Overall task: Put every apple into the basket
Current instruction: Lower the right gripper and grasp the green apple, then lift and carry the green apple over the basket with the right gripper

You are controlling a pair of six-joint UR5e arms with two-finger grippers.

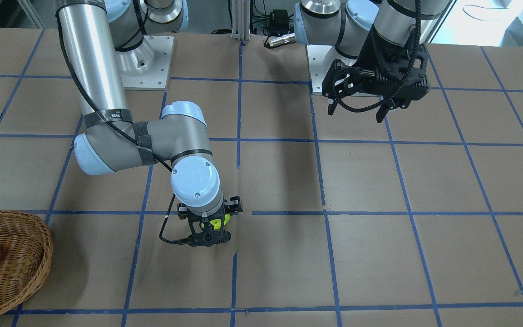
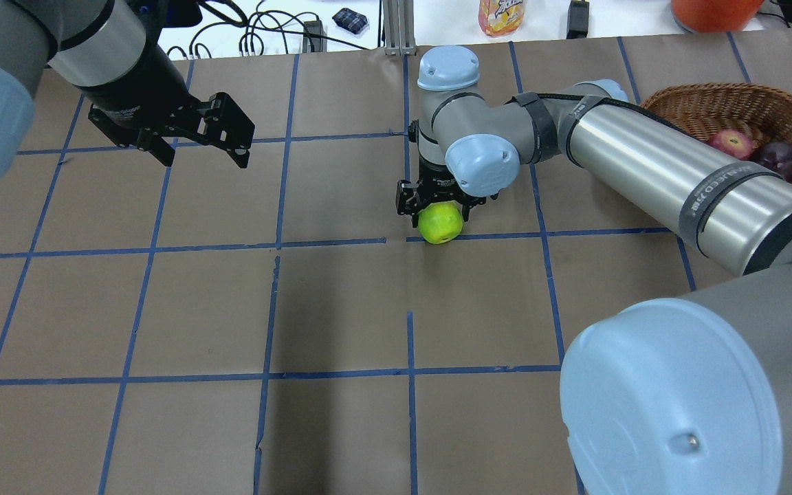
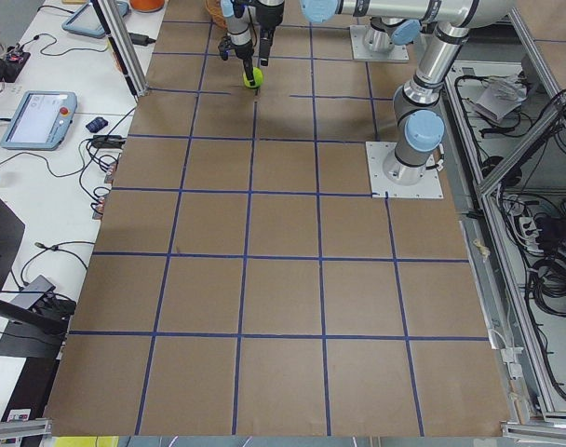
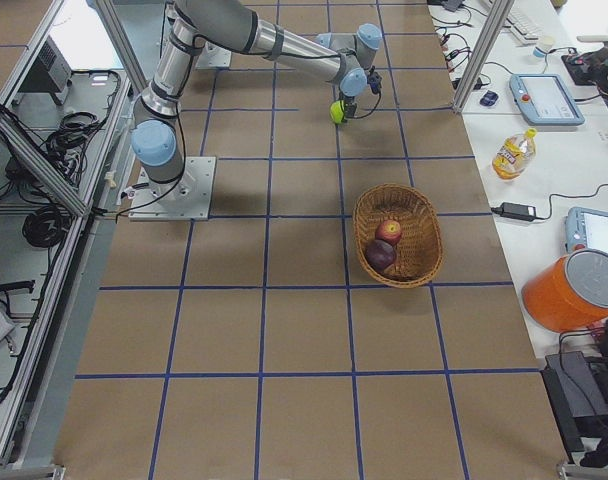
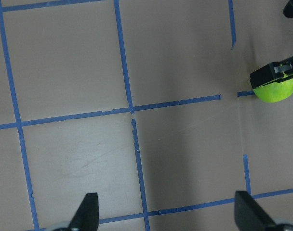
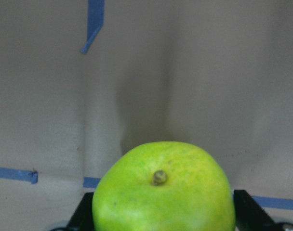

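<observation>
The yellow-green apple (image 2: 441, 221) is at the middle of the table, on a blue tape line. My right gripper (image 2: 441, 205) stands straight over it, with a finger against each side of the apple (image 6: 163, 192), closing on it at table level. The red apple (image 2: 731, 143) and the maroon apple (image 2: 779, 158) lie in the wicker basket (image 2: 726, 110) at the far right. My left gripper (image 2: 203, 155) is open and empty, held above the table far to the left of the green apple (image 5: 275, 89).
The table is brown paper with a blue tape grid. Both arm bases (image 1: 148, 63) stand on plates at the robot's edge. A drink bottle (image 2: 502, 14), cables and an orange bucket (image 4: 574, 290) sit on the bench beyond the table.
</observation>
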